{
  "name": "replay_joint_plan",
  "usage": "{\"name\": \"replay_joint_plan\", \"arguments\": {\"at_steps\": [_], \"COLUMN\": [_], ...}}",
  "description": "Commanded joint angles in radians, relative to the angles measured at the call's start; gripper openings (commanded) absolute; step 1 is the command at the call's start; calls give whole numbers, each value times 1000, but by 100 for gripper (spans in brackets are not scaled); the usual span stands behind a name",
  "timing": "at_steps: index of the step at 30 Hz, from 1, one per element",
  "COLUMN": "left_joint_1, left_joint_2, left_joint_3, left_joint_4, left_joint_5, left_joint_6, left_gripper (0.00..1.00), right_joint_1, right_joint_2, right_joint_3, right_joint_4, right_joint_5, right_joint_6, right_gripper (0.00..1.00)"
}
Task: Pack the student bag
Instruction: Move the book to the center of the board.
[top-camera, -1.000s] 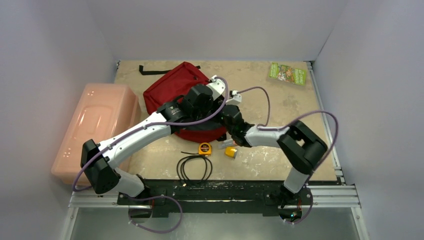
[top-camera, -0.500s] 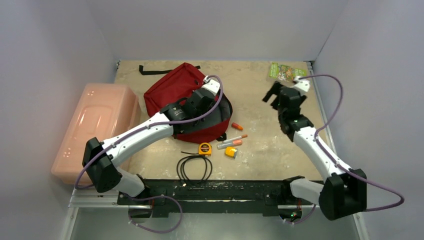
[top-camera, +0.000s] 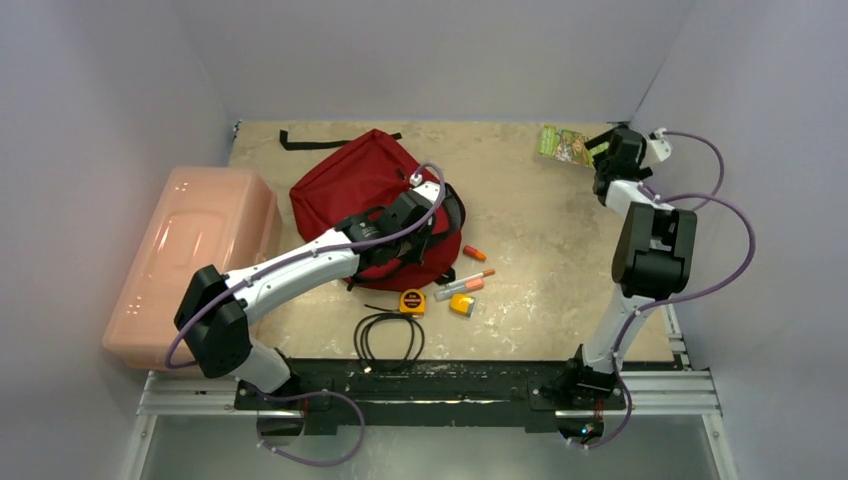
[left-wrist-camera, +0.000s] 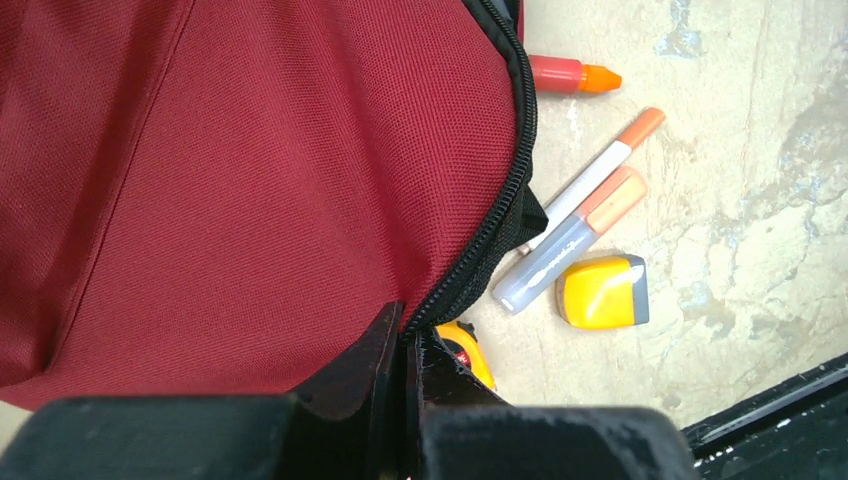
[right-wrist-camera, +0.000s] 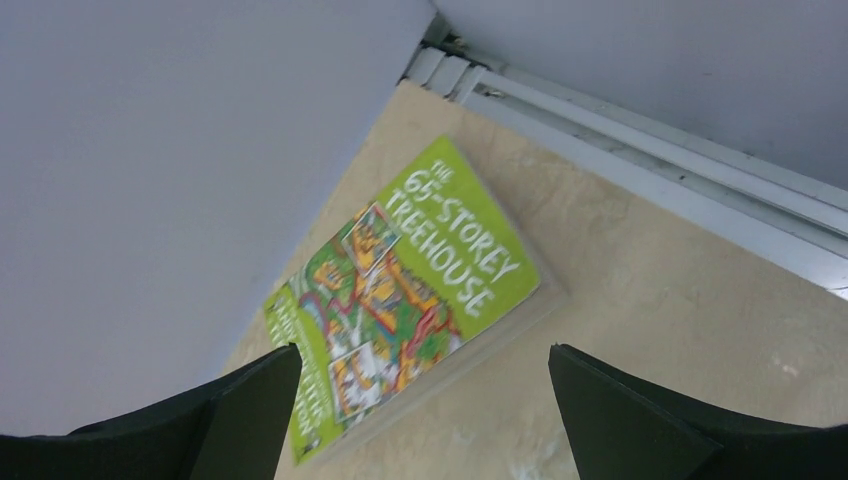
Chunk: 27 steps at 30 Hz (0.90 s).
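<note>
Arms from above: left arm (top-camera: 300, 262) stretches over the student bag (top-camera: 350, 180), which lies on the table (top-camera: 540, 250) under its tip; right arm (top-camera: 650, 245) is folded up toward the far corner. Left wrist: left fingers (left-wrist-camera: 345, 395) pinch the bag's zipper edge, likely to pull the flap down over its mouth. Right wrist: right fingers (right-wrist-camera: 245, 415) spread wide, book (right-wrist-camera: 410, 290) just beyond them, probably next.

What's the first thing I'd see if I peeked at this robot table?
The big dark red student bag in the middle of the table, with the left gripper pinching its black zipper edge. Next, the bright green book in the far right corner, with the right gripper wide open, facing it. A pale pink box sits at the left edge.
</note>
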Motion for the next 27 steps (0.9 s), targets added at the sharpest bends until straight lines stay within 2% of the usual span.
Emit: {"name": "replay_joint_plan", "arguments": {"at_steps": [1, 3, 6, 10, 15, 22, 25, 26, 27], "left_joint_1": [-6, -6, -6, -6, -6, -6, -6, -6, -6], "left_joint_2": [16, 18, 18, 18, 23, 34, 25, 21, 19], "left_joint_3": [20, 16, 6, 9, 12, 18, 9, 6, 6], "left_joint_4": [42, 40, 44, 45, 47, 43, 53, 57, 59], "left_joint_5": [95, 97, 96, 105, 112, 130, 137, 138, 139], "left_joint_6": [-48, -35, -27, -21, -18, -16, -17, -18, -18], "left_gripper": [3, 7, 10, 11, 11, 11, 11, 11, 11], "right_joint_1": [-74, -101, -124, -151, -152, -148, -135, -127, -119], "right_joint_2": [61, 89, 142, 217, 293, 359, 393, 398, 407], "right_joint_3": [20, -3, 13, -15, 16, 112, 161, 170, 174], "right_joint_4": [101, 167, 176, 351, 391, 330, 319, 325, 348], "right_joint_5": [-106, -164, -230, -367, -399, -390, -395, -385, -379], "right_joint_6": [170, 206, 250, 342, 458, 487, 538, 538, 566], "right_gripper": [99, 99, 97, 79, 75, 75, 64, 64, 57]}}
